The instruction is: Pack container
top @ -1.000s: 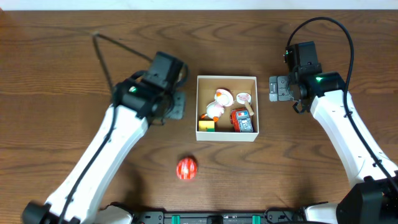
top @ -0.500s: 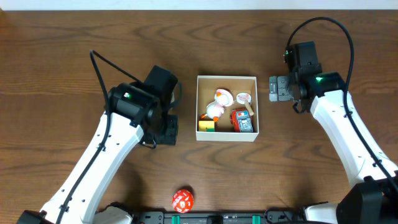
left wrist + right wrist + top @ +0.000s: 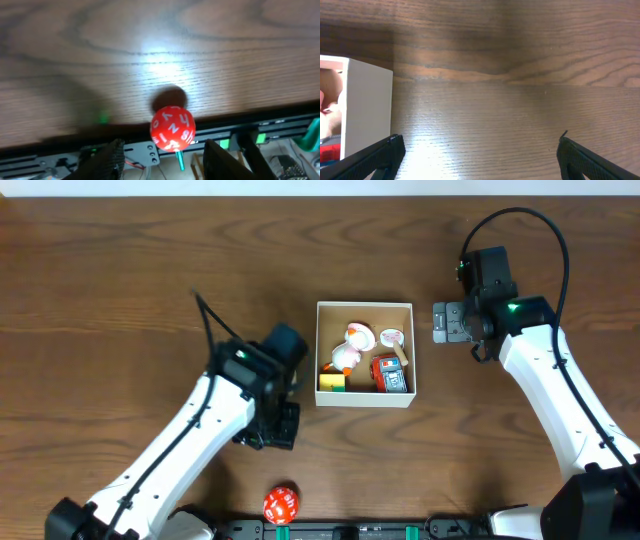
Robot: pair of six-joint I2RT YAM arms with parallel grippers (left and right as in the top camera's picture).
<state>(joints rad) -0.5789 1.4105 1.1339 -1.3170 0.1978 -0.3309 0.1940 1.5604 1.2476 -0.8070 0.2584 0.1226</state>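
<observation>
Container [image 3: 365, 401] at bench [image 3: 100, 280] ctr, toys inside. Red ball [image 3: 172, 128] w/ white characters at front bench edge, well apart from container. Left end effector [image 3: 162, 146] half open, empty, near ball. Right end effector [image 3: 480, 145] wide, empty, beside container.

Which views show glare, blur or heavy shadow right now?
Left wrist: white glare on the table above the red ball, soft wood grain, and a dark shadow just behind the ball. Right wrist: milder sheen on the wood beside the container, with the far wood dim. Overhead: evenly lit and sharp except for the blurred left arm.
</observation>
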